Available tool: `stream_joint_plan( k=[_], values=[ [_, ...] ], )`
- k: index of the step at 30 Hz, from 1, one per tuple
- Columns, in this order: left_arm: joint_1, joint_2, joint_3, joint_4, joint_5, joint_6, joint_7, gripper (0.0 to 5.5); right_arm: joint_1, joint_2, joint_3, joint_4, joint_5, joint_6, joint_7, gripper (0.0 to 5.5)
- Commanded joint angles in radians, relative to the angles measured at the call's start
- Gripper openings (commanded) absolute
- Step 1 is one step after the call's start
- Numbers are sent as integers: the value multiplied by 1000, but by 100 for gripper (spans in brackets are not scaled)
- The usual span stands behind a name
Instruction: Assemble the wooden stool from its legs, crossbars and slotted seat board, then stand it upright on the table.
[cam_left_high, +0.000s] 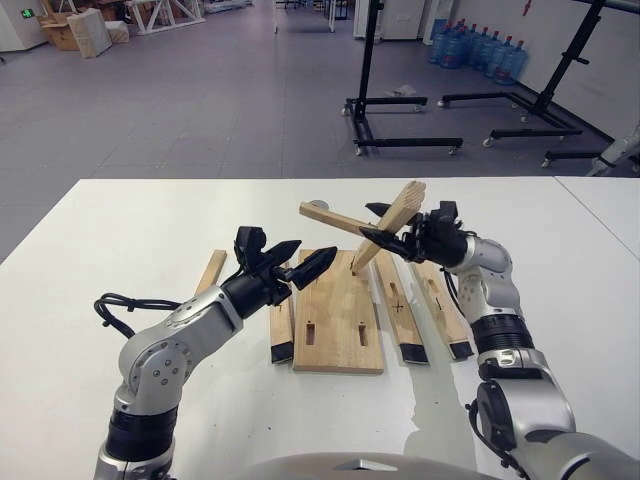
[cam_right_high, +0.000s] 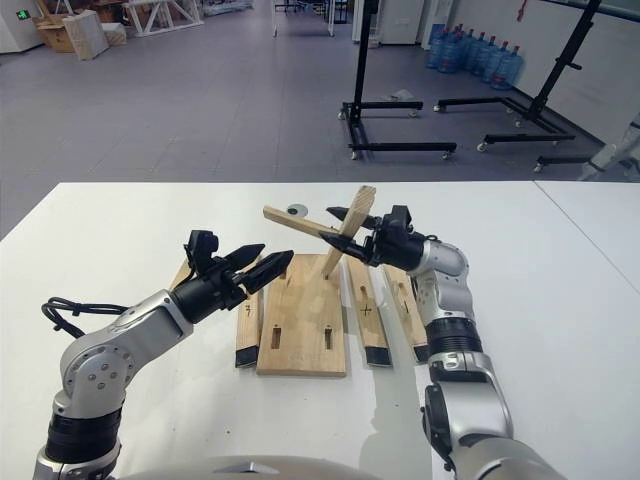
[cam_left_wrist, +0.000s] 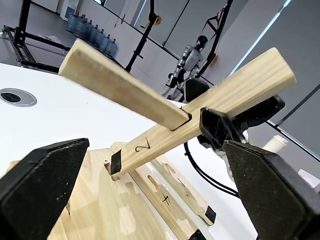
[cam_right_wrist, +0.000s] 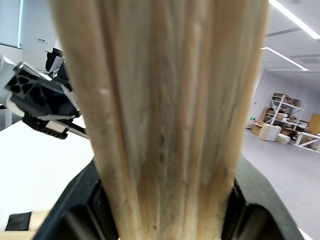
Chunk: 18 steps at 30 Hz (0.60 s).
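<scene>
My right gripper is shut on a wooden leg, held tilted above the table; its lower end, with a black tip, hangs over the slotted seat board. A crossbar is plugged by its end into the side of this leg, forming a T. The same leg stands close before the right wrist camera. My left gripper hangs open just left of the leg's lower end, with nothing between its fingers. The seat board lies flat. Other legs lie beside it: one on the left, two on the right.
A thin wooden piece lies left of the board, under my left arm. The white table has a round grommet behind the parts. A second table adjoins on the right. Black racks stand on the floor beyond.
</scene>
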Motion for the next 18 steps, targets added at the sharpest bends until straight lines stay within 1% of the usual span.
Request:
stream_joint_plan(
  k=[1,4,8,18],
  values=[
    [0,-3,-4,2,17,-2,-4,491,-115,-44,-46,-25,37,37,-47,205],
    [3,-6,-3,-1,21,-1,-5,491,-141,-64,-52,16,63,71,4,205],
    [9,-9,-1,-6,25,-1,-4,491,-133,-61,-49,84,94,105,100,205],
    [9,-7,-5,-9,22,10,-7,491,-109,-22,-15,175,47,49,162,205]
  ],
)
